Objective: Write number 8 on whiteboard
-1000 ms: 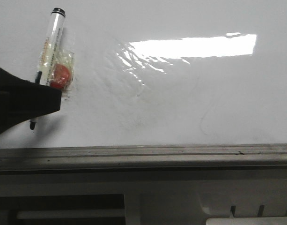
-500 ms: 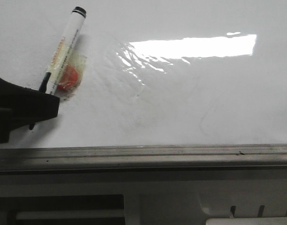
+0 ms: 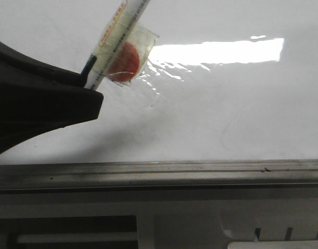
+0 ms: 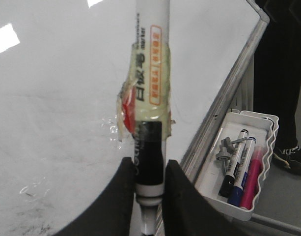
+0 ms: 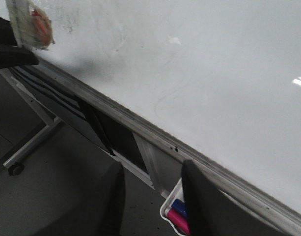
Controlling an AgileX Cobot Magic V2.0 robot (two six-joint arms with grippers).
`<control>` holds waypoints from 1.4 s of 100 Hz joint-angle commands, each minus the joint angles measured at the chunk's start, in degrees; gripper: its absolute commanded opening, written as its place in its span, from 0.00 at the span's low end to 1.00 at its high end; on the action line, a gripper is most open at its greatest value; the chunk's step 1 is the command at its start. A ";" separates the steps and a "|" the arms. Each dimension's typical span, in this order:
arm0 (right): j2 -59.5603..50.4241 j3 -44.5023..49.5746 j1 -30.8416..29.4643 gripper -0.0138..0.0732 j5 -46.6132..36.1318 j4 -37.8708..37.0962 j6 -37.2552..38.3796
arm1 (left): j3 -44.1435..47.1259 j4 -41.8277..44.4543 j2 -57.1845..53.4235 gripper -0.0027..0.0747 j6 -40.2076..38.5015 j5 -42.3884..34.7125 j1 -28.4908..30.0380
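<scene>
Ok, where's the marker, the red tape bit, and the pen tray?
marker point(image 4: 151, 88): left wrist view, on its white barrel.
red tape bit point(image 3: 123, 61): front view, on the red patch.
pen tray point(image 4: 256, 194): left wrist view, on its outer wall.

The marker point(image 4: 150, 93) carries an orange label with small white characters, beside black Chinese characters and the printed word "marker"; the rest is too blurred to read.

Count: 1 whiteboard point(image 3: 226, 114), 1 taped marker point(image 4: 149, 98) in hand, 1 tray point(image 4: 260, 123) holding 3 pens point(image 4: 238, 169), 2 grippers visible.
</scene>
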 commanded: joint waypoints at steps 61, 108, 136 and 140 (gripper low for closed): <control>7.74 -5.85 4.84 0.63 -13.05 0.44 -5.33 | -1.68 3.99 -0.92 0.01 -0.14 -5.29 -2.54; 20.80 -14.51 17.02 0.67 -20.70 1.57 -5.33 | -1.68 3.99 -0.92 0.01 -0.14 -5.18 -2.54; 29.91 -19.10 17.14 0.64 -22.15 5.07 -5.33 | -1.68 3.99 -0.92 0.01 -0.14 -5.18 -2.54; 30.90 -19.57 17.14 0.60 -21.93 5.46 -5.33 | -1.68 3.99 -0.92 0.01 -0.14 -5.18 -2.54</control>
